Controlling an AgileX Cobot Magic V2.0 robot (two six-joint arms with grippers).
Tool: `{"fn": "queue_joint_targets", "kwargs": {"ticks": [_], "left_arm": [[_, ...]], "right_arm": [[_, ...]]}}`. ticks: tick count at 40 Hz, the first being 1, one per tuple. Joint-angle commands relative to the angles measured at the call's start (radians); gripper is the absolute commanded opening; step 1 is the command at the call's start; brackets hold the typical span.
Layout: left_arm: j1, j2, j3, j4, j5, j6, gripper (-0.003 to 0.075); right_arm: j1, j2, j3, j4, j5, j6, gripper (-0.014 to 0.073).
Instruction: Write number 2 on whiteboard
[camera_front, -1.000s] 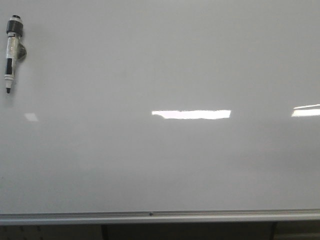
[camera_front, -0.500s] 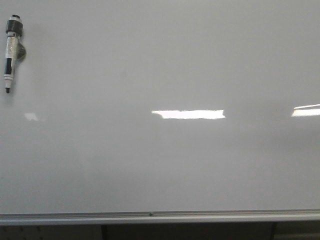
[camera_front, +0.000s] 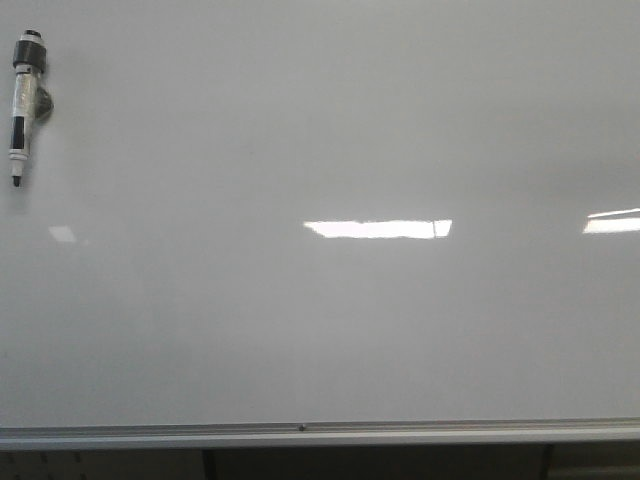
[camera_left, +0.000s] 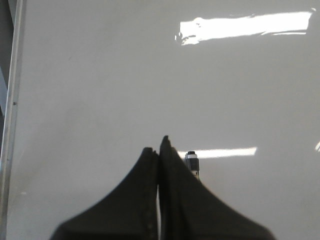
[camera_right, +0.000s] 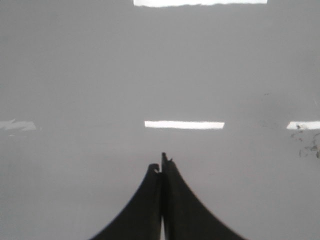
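Left gripper (camera_left: 159, 150): fingers pressed together, nothing between them. A marker's cap end (camera_left: 192, 161) shows just beside the fingertips, partly hidden behind the right-hand finger in the left wrist view; cannot tell whether it touches them.

Right gripper (camera_right: 162, 165): fingers likewise pressed together, empty. Only bare board ahead of it, with faint grey smudges at the right edge of that frame.

Front view, lower edge: silver rail (camera_front: 300, 434) runs along the bottom of the whiteboard (camera_front: 330, 320). Neither arm shows in this view.

Front view, upper left of frame: marker (camera_front: 23, 105) sits on the board, long axis near vertical, black cap end up, dark tip pointing down.

No number 2 anywhere on the board; the surface is blank apart from light reflections. Writing not yet begun.

Judgement: the marker lies on the left arm's side and appears only in that wrist's view, so the left arm looks the nearer one. It would have to spread its fingers, then close across the upright barrel.
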Motion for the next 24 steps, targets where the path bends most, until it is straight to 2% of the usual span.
{"fn": "queue_joint_targets", "kwargs": {"ticks": [1, 24], "left_arm": [[-0.006, 0.098, -0.087, -0.011, 0.007, -0.002, -0.0019], [-0.006, 0.384, -0.107, -0.017, 0.147, -0.002, -0.0019]], "right_arm": [[0.000, 0.097, -0.079, -0.002, -0.024, -0.003, -0.0069], [0.000, 0.373, -0.081, -0.014, 0.073, -0.004, -0.0069]]}}
